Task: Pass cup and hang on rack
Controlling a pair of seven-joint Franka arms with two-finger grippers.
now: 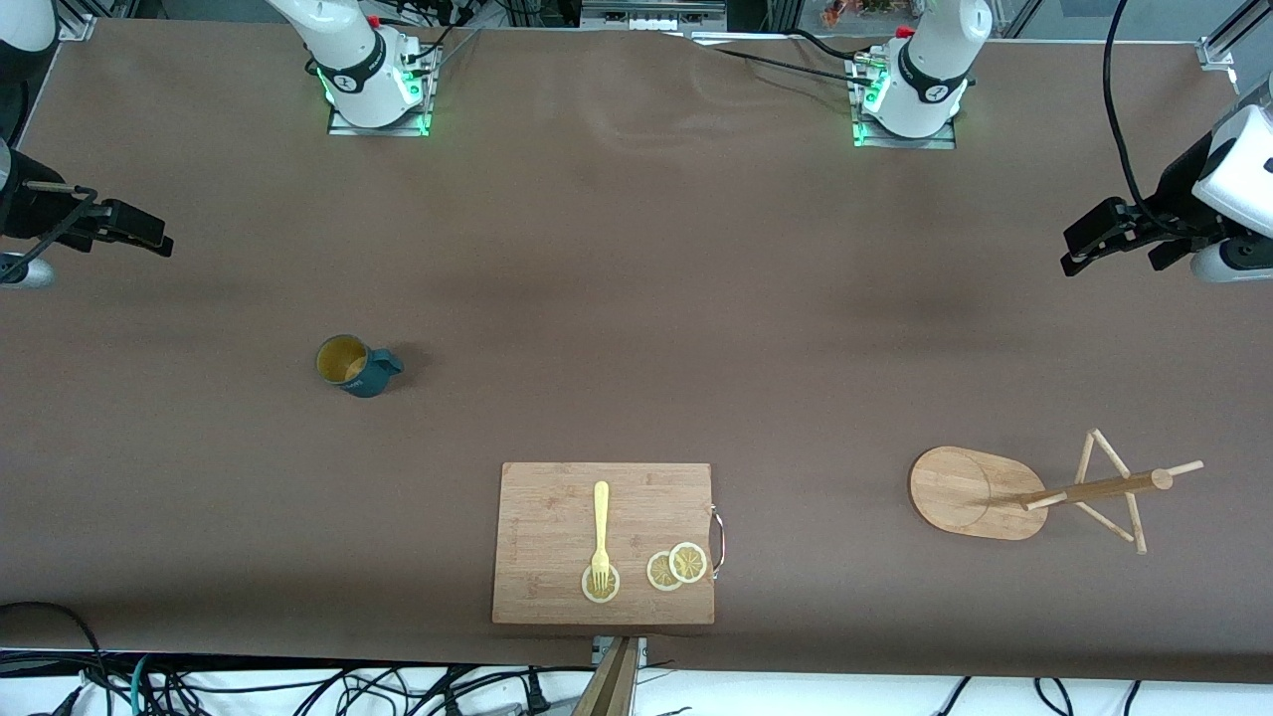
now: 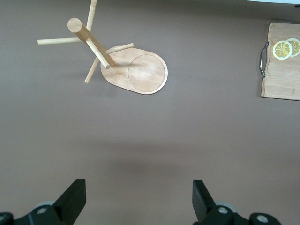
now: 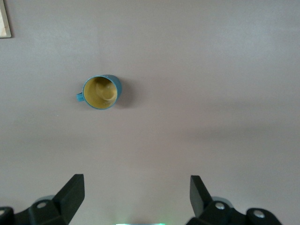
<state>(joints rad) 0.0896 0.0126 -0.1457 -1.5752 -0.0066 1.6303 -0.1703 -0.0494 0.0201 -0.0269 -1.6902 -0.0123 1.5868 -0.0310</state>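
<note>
From the front, the cup (image 1: 356, 365) stands upright toward the right arm's end, the rack (image 1: 1034, 492) toward the left's; in each wrist view, the right gripper (image 3: 136, 199) and left gripper (image 2: 139, 200) hang released, empty.

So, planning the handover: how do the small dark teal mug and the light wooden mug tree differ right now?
The dark teal mug stands toward the right arm's end; the light wooden mug tree stands toward the left arm's end, nearer the front camera. The mug is squat; the tree is tall with thin pegs. Both are upright and untouched.
</note>
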